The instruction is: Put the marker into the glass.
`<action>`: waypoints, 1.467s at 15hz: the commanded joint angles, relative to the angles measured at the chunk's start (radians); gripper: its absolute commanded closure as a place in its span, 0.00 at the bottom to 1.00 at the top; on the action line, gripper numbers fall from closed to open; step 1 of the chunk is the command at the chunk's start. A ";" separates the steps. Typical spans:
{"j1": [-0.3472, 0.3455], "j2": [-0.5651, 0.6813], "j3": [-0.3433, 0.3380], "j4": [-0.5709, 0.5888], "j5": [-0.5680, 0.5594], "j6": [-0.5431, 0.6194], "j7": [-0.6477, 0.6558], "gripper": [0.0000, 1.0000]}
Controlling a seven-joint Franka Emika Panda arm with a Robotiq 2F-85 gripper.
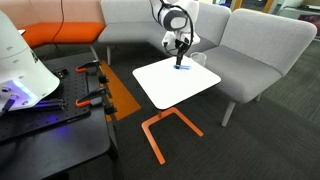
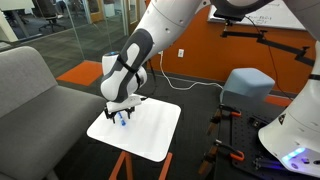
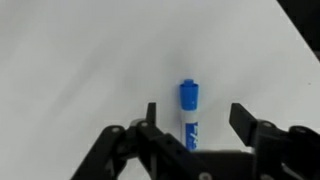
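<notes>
The blue marker lies flat on the white tabletop. In the wrist view it sits between my two fingers, cap pointing away. My gripper is open and straddles the marker without gripping it. In both exterior views the gripper points down, low over the small white table, with the marker showing as a blue speck under it. A faint clear shape that may be the glass stands at the table's far corner. It is not in the wrist view.
The table stands on an orange metal frame. Grey sofa seats wrap around behind it. A black bench with clamps and equipment stands to one side, and a blue-grey stool stands nearby.
</notes>
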 commanded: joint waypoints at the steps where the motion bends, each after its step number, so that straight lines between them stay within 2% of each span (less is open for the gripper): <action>1: -0.004 0.023 0.011 0.036 0.026 0.009 -0.031 0.51; 5: 0.008 0.038 0.002 0.053 0.021 -0.004 -0.016 0.82; 8: 0.001 0.037 0.009 0.057 0.032 -0.033 -0.007 1.00; 10: -0.010 0.015 0.032 0.054 0.054 -0.062 -0.008 0.95; 13: -0.045 -0.023 0.095 0.042 0.126 -0.078 -0.029 0.95; 17: -0.091 -0.093 0.136 0.021 0.268 -0.147 0.016 0.95; 22: -0.236 -0.134 0.200 0.025 0.484 -0.178 -0.065 0.95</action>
